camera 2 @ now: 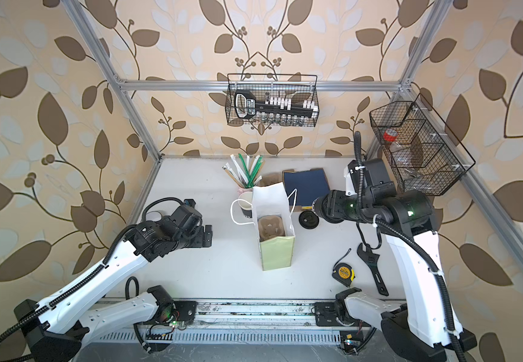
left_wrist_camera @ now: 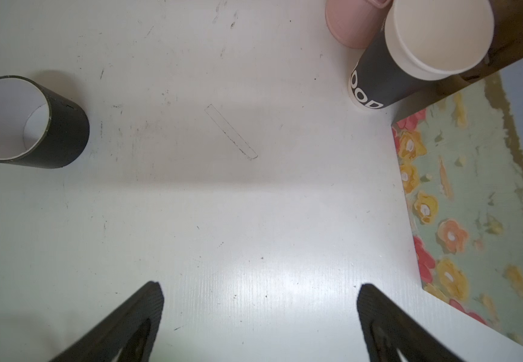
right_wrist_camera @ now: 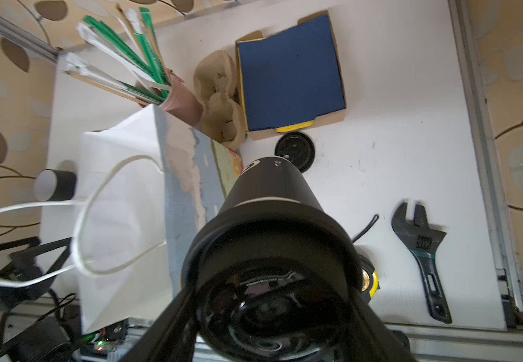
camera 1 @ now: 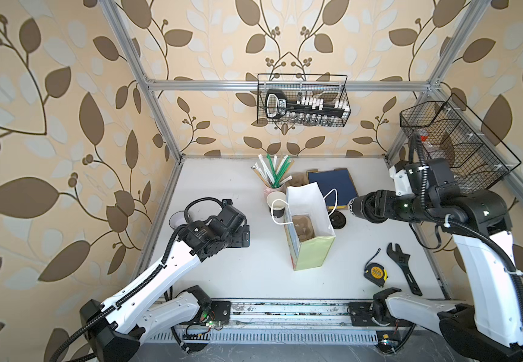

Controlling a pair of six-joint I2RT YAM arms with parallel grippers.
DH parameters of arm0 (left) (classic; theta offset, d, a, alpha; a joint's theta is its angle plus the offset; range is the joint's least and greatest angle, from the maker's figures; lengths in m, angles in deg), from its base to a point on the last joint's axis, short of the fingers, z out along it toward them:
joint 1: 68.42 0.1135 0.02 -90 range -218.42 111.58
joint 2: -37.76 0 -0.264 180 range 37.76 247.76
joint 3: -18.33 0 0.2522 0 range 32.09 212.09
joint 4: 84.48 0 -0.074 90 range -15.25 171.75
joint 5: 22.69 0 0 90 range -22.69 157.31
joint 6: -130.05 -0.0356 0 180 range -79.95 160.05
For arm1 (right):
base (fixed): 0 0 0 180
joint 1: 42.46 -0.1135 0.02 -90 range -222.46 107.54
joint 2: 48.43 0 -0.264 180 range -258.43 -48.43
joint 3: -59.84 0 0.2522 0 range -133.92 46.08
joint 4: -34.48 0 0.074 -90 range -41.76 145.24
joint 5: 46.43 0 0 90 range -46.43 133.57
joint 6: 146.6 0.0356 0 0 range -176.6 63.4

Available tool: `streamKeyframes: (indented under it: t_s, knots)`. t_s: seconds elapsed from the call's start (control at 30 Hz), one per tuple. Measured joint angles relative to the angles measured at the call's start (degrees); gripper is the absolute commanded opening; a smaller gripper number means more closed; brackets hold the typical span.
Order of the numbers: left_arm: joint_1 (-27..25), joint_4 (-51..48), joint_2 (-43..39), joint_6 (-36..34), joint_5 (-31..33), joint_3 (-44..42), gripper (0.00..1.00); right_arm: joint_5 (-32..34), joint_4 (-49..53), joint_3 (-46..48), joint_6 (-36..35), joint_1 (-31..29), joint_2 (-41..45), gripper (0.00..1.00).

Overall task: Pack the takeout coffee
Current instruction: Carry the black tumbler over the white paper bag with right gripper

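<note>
Desk (camera 1: 222, 275): white, filling the lower middle in both top views. Paper bag (camera 1: 311, 250): upright at centre, mouth open. Right tool (camera 1: 368, 208): right of the bag, clamped on a lidded black cup (camera 1: 354, 205), which is held sideways with its base toward the bag. Left tool (left_wrist_camera: 260, 291): left of the bag, jaws spread wide and empty over bare desk. Second cup (camera 1: 275, 205): open-topped, standing just beside the bag's upper left.

Tape measure (camera 1: 376, 273) beside black wrench (camera 1: 403, 266)
</note>
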Motion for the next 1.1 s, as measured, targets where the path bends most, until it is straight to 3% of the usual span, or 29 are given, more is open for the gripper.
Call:
streamKeyframes:
  t_s: [0.27, 0.57, 0.87, 1.1]
  knots:
    - [0.0, 0.0, 0.2, 0.0, 0.0, 0.0, 0.99, -4.9, 0.6, -11.3, 1.4, -0.7, -0.6, 0.00]
    - [0.4, 0.0, 0.7, 0.0, -0.1, 0.0, 0.99, -4.8, 0.1, -17.6, 4.8, -10.6, -2.6, 0.00]
    - [0.4, 0.0, 4.1, 0.1, -1.5, 0.0, 0.99, 6.8, -1.5, -19.1, 10.0, -31.3, -4.6, 0.00]
    - [0.4, 0.0, 5.5, 0.3, -2.7, 0.0, 0.99, 14.8, -0.2, -21.2, 13.6, -37.2, -9.4, 0.00]
